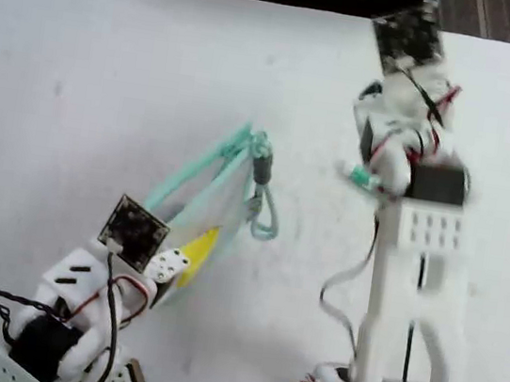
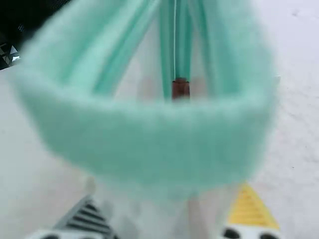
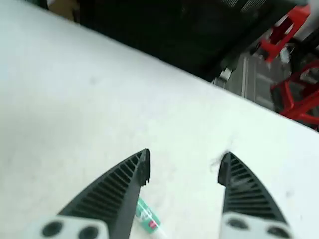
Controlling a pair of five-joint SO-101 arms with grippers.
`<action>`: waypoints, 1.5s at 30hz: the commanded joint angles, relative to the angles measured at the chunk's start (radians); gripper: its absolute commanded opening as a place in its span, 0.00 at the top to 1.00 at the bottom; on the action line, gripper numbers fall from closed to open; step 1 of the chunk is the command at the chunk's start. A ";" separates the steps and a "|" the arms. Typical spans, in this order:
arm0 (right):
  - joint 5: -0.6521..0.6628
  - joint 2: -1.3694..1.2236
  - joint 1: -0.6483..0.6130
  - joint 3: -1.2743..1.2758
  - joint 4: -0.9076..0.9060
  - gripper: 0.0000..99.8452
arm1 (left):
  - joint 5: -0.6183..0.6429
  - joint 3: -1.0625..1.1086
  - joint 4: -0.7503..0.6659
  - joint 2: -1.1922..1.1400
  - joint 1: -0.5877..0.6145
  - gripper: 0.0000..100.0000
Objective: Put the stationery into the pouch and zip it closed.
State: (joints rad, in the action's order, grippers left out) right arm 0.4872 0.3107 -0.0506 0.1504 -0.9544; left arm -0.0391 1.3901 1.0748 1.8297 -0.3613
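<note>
Pouch (image 1: 210,189): mint, translucent, wedge-shaped. Left gripper (image 1: 187,256) at its broad end; grip cannot be told. Right gripper (image 3: 184,162), well apart from it: ribbed black jaws spread, empty.

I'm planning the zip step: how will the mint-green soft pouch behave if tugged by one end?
The mint-green soft pouch probably flops: its green edging bends in a curve. It looks light, so it may slide on the white table when tugged. The left gripper at one end might anchor it.
</note>
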 commanded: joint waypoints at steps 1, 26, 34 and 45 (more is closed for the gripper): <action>0.172 -0.160 0.033 -0.063 -0.062 0.79 | -0.005 -0.041 -0.015 -0.002 -0.012 0.79; 0.482 -0.636 0.091 -0.069 0.010 0.88 | -0.006 -0.011 -0.041 -0.002 -0.012 0.79; 0.477 -0.700 0.101 -0.121 0.007 0.87 | -0.006 -0.009 -0.041 -0.002 -0.012 0.79; 0.479 -0.776 0.105 -0.152 0.008 0.87 | -0.006 -0.009 -0.041 -0.002 -0.016 0.79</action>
State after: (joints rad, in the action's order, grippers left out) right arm 0.9597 -0.4718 0.0445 0.0245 -0.9452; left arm -0.0391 1.3901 1.0610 1.8297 -0.3613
